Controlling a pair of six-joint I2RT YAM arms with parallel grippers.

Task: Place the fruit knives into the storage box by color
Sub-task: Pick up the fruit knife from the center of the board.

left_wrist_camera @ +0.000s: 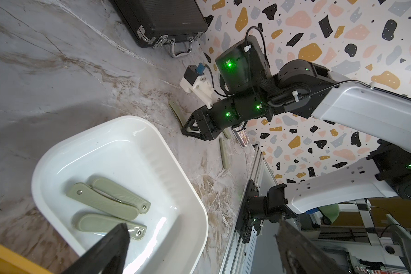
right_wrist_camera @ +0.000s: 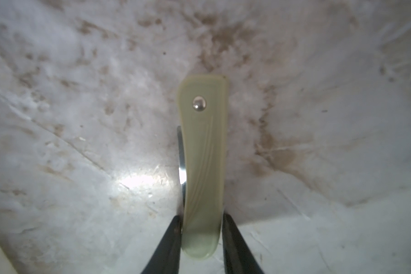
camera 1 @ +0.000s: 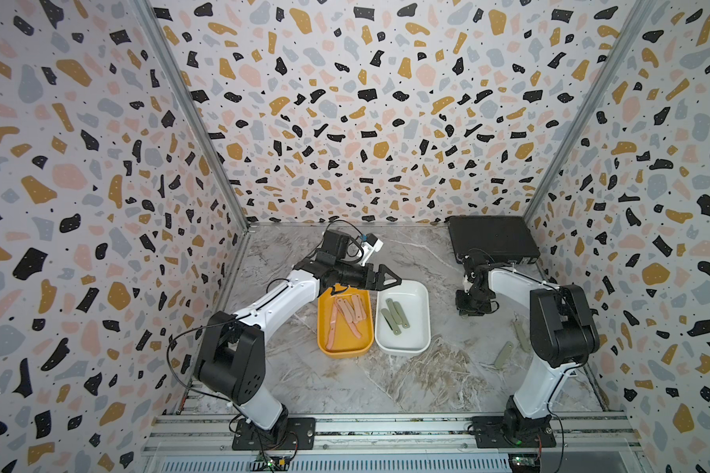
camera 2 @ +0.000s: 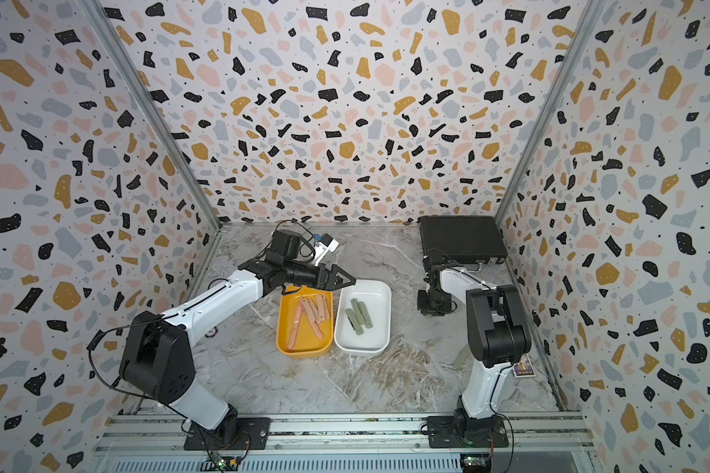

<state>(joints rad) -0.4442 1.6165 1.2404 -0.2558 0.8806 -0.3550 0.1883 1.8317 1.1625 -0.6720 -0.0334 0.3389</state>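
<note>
We're on a green knife [right_wrist_camera: 203, 166], folded, its rivet up and a sliver of blade showing along one edge. The right claw [right_wrist_camera: 202, 220] is clamped on it, a black finger [right_wrist_camera: 233, 237] pressing on each long side, low over the marble desk [camera 1: 386, 381]; whether the knife has left the surface we cannot tell. From the left wrist view the same knife [left_wrist_camera: 176, 111] pokes out past the claw tip. Near that arm two loose green knives [camera 1: 504, 355] lie on the desk, well apart from the boxes. Over to the white box [camera 1: 421, 303]: three green knives [camera 1: 395, 317] lie inside, bunched together (two overlap in the left wrist view). Touching its side is the yellow box [camera 1: 324, 344], where the pink knives [camera 1: 347, 317] lie in a loose heap. The left claw [camera 1: 390, 280] hovers above the far ends of both boxes, fingers spread wide, nothing between them. A black case [camera 1: 490, 239] sits closed in the far corner.
</note>
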